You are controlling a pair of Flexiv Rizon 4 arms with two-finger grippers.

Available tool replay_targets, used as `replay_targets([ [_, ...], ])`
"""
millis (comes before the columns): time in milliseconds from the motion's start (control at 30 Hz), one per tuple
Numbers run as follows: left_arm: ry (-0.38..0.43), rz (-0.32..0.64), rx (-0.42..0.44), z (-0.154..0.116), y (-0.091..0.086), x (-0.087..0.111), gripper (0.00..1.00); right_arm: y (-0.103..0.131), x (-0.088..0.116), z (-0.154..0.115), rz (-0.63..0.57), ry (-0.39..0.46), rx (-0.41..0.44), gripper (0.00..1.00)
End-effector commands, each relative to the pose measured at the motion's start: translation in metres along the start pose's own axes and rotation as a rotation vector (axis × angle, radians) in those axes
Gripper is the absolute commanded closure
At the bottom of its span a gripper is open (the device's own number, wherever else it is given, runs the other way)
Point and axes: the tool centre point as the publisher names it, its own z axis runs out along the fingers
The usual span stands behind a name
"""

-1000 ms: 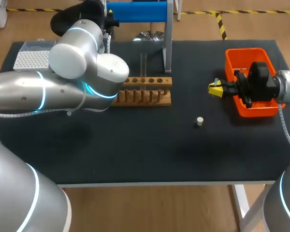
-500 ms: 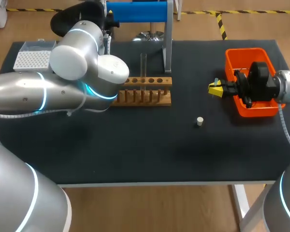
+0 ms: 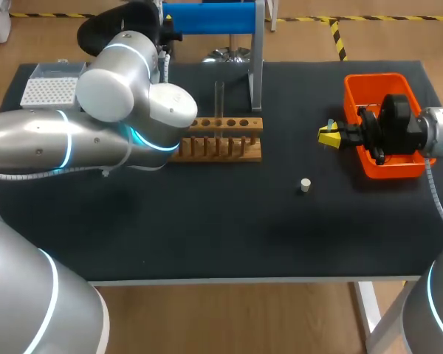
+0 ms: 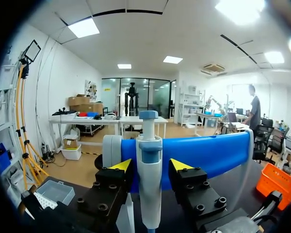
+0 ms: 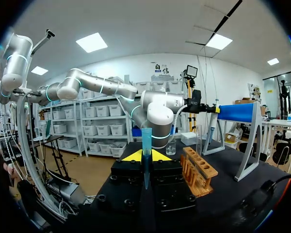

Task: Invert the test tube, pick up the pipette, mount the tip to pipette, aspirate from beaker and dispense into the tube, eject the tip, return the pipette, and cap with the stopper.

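The pipette (image 4: 149,165) hangs upright on the blue bar (image 4: 208,150), at the upper middle of the head view. It sits between the fingers of the left gripper (image 4: 151,165). They stand apart around it, and a strip of blue shows beside one finger, so nothing is clamped. The right gripper (image 5: 145,156) is pinched onto one blue tip (image 5: 146,141), which pokes up between its yellow ends. From overhead it sits right of centre, just beside the one orange bin (image 3: 369,82). A single test tube (image 3: 218,99) stands upright in the wooden rack (image 3: 221,140) at centre. One white stopper (image 3: 305,185) lies alone on the table (image 3: 207,228), lower right of the rack. One tip box (image 3: 48,90) sits at upper left.
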Motion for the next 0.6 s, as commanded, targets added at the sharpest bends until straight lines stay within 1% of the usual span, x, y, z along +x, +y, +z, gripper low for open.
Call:
replay_targets([
  [33,-0.006,-0.002,0.006,0.0038,0.0026,0.002,0.55,0.0004,0.001,-0.001,0.0,-0.001,0.001,1.0],
  [600,-0.008,-0.006,0.009,0.0061,0.0029,0.0014,0.55,0.0004,0.001,-0.001,0.0,-0.001,0.001,1.0],
])
